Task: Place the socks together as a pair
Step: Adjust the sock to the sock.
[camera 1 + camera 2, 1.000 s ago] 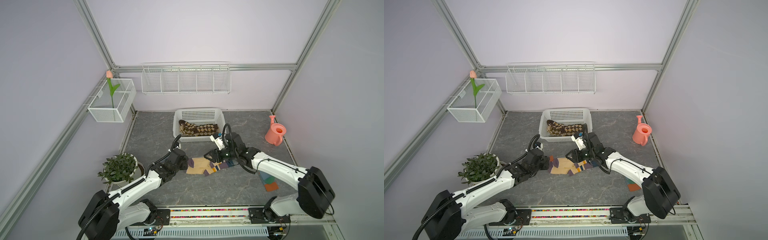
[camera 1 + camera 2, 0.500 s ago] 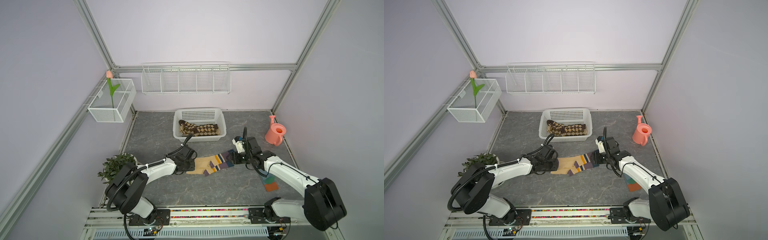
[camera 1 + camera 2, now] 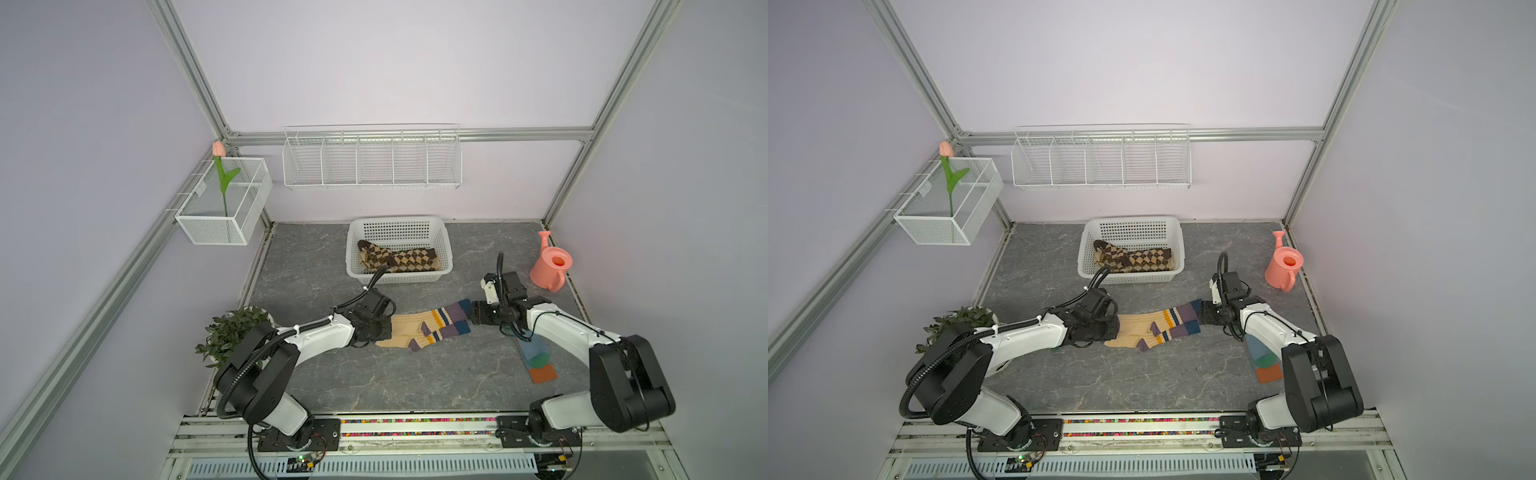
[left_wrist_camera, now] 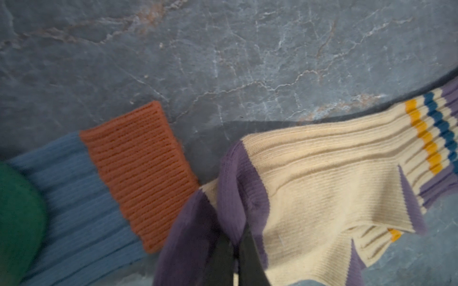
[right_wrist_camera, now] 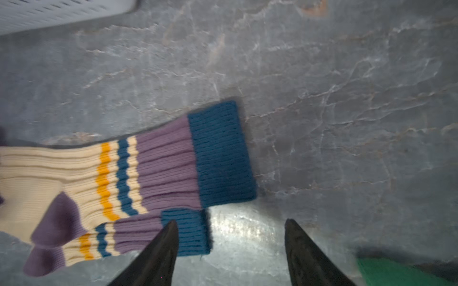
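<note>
- One claw, the left claw (image 4: 235, 257), is clenched on the purple toe of the cream ribbed socks (image 3: 419, 332) with purple, navy and yellow stripes.
- Both of those socks lie overlapped mid-tabletop (image 3: 415, 382), in front of the white plastic basket (image 3: 399, 221) holding brown argyle socks (image 3: 399, 259).
- At their navy cuffs the right claw (image 5: 230, 222) stands released, one tip over the lower cuff.
- Farthest right, the blue-grey sock (image 3: 536, 359) with green patch and orange cuff lies flat.

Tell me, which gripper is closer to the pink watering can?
Right. The right gripper lies a short way from the watering can, at the striped socks' cuffs; the left gripper is farther off, at their toes.
</note>
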{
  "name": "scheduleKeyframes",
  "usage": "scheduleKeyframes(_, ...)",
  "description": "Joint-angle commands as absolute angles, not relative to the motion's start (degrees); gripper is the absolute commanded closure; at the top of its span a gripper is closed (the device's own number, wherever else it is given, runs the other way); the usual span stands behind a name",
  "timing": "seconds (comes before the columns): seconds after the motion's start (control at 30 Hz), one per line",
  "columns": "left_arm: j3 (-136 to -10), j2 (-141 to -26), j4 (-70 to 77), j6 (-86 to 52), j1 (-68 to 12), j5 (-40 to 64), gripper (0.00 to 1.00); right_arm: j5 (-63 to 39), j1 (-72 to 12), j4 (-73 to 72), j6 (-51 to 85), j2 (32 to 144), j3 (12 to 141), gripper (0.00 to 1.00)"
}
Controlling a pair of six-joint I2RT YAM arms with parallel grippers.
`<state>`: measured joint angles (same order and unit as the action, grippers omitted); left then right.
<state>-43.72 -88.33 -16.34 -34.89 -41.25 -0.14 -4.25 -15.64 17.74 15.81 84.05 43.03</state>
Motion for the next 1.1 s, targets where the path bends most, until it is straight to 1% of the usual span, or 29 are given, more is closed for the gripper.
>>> scheduleKeyframes(0.0, -45.33, -87.77, -15.56, -34.81, -41.32, 0.09, 1.00, -4.76, -15.37, 14.92, 15.45, 87.93, 45.06, 0.33)
scheduleKeyframes(0.13, -45.31, -87.19, -15.64, -34.45, -41.31, 0.40, 0.99, -7.09, -15.36, 12.45, 16.30, 91.76, 45.83, 0.37)
scheduleKeyframes(0.2, -45.35, -87.10, -15.81, -34.19, -41.31, 0.40, 0.93, -8.55, -15.33, 10.84, 16.89, 92.67, 45.70, 0.41)
scheduleKeyframes(0.27, -45.50, -87.10, -16.05, -33.93, -41.31, 0.30, 0.85, -9.48, -15.39, 9.81, 17.19, 93.53, 45.64, 0.47)
scheduleKeyframes(0.33, -45.61, -87.08, -16.33, -33.76, -41.33, 0.04, 0.80, -9.75, -15.40, 9.36, 17.31, 94.21, 45.70, 0.58)
scheduleKeyframes(0.43, -45.91, -86.71, -16.85, -33.70, -41.31, -0.31, 0.77, -10.06, -15.39, 8.99, 17.31, 93.99, 45.65, 0.72)
scheduleKeyframes(0.57, -47.27, -85.50, -18.69, -33.26, -41.38, -1.60, 0.76, -10.13, -15.50, 9.40, 17.31, 91.44, 45.27, 0.82)
scheduleKeyframes(0.67, -48.58, -85.08, -20.09, -33.05, -41.31, -2.48, 0.73, -10.02, -15.71, 9.82, 17.21, 89.50, 44.92, 0.85)
scheduleKeyframes(1.07, -51.84, -89.91, -23.25, -32.88, -41.31, -4.06, 0.73, -10.04, -16.01, 10.89, 16.41, 89.00, 45.20, 0.86)
